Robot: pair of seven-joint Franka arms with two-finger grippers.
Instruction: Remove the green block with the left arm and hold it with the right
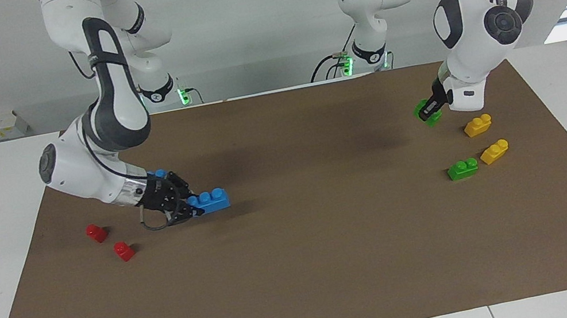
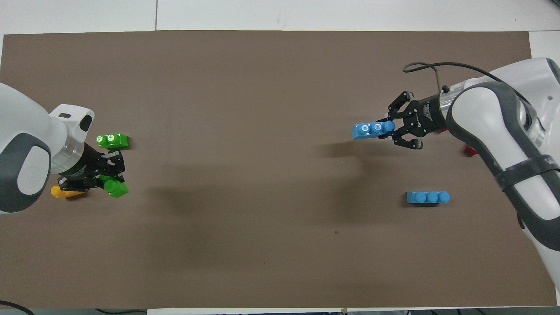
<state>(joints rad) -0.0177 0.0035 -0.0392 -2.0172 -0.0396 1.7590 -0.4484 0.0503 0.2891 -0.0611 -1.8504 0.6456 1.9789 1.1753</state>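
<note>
Left pincer [image 1: 428, 111] is clamped on the green block [image 1: 425, 113], held up in the air over the left arm's end of the brown mat [image 1: 337, 266], tilted. In the facing view the loose yellow brick [image 1: 477, 125] sits at about 4 o'clock from it; the second green brick [image 1: 462, 169] and another yellow brick [image 1: 494, 151] lie below that. Right pincer [image 1: 193, 208] is clamped on one end of the blue brick [image 1: 212, 199], long axis roughly along the surface's length, held up in the air over the right arm's end near two red bricks [image 1: 96, 232]. Green is already off blue, judging by the gap. No containers on the mat.
</note>
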